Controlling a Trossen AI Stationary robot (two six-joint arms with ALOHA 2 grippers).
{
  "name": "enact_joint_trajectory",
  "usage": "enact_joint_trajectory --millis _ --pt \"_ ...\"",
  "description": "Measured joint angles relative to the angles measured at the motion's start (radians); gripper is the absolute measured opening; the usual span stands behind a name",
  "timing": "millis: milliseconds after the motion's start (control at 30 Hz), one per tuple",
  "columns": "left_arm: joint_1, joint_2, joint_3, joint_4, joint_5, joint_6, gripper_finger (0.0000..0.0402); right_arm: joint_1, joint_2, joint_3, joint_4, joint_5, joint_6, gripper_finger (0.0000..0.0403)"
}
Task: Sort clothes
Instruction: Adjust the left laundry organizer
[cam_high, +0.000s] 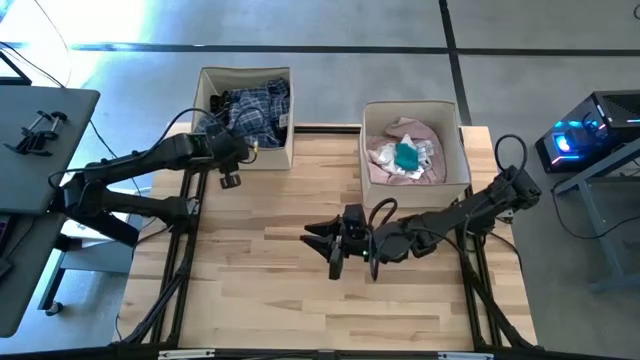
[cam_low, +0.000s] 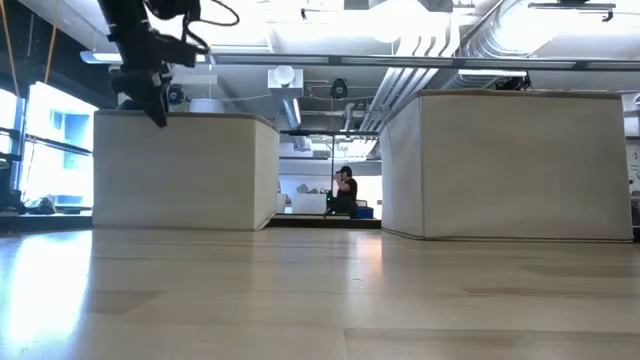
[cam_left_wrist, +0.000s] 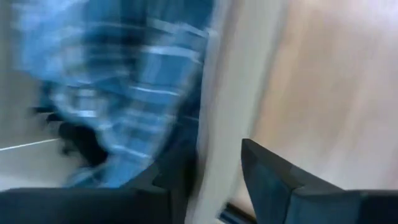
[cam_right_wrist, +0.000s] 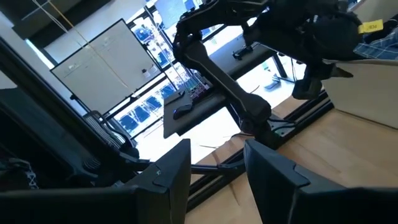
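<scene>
The blue-white plaid shirt (cam_high: 255, 110) lies with dark cloth (cam_left_wrist: 81, 146) in the left beige box (cam_high: 245, 150); it also shows in the left wrist view (cam_left_wrist: 137, 93). The pale pink shirt (cam_high: 395, 150) and a teal sock (cam_high: 407, 156) lie in the right beige box (cam_high: 415, 185). My left gripper (cam_high: 248, 150) is open and empty above the left box's near wall (cam_left_wrist: 217, 124), and it shows in the low view (cam_low: 155, 105). My right gripper (cam_high: 312, 235) is open and empty above the middle of the table, pointing toward its left edge.
The two boxes stand at the far side of the wooden table (cam_high: 270, 290). In the low view they rise as beige walls at the left (cam_low: 185, 170) and right (cam_low: 510, 165). A person (cam_low: 345, 190) sits far off in the room behind.
</scene>
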Motion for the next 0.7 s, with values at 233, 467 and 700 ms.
enact_joint_trajectory --millis 233,467,700 --pt "0.006 -0.011 0.000 -0.101 0.185 -0.048 0.0026 0.001 0.000 0.000 -0.003 -0.001 -0.005 0.0137" --pt "-0.066 -0.073 0.001 -0.195 0.312 -0.202 0.0006 -0.003 0.000 0.001 -0.032 -0.002 -0.006 0.0137" --pt "-0.115 -0.144 0.001 -0.262 0.473 -0.391 0.0002 -0.018 0.000 0.001 -0.066 -0.007 -0.008 0.0137"
